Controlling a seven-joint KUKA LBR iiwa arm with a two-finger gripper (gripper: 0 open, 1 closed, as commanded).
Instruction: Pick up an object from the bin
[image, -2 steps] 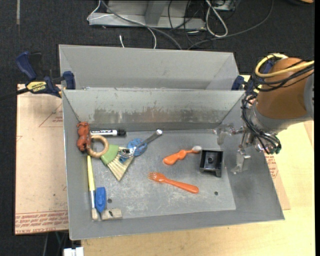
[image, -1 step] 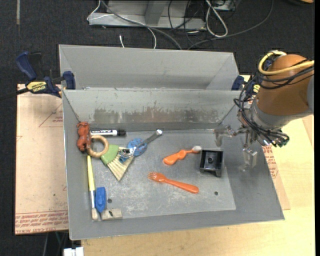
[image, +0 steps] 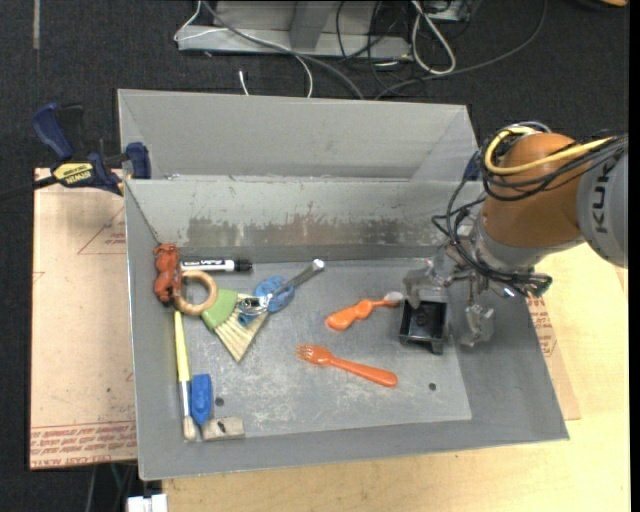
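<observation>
My gripper hangs low at the right end of the bin, near the right wall, and its fingers stand apart, so it is open. A small black block lies on the floor just beside its left finger; I cannot tell whether they touch. Left of that lies an orange utensil, its pale tip pointing toward the gripper. An orange fork rests further forward on the bin floor, well apart from the gripper.
The left end of the bin holds a black marker, an orange toy with a wooden ring, a green brush, a blue-handled metal tool and a yellow-handled brush with a blue-handled brush beside it. The arm's orange cover sits above the right wall.
</observation>
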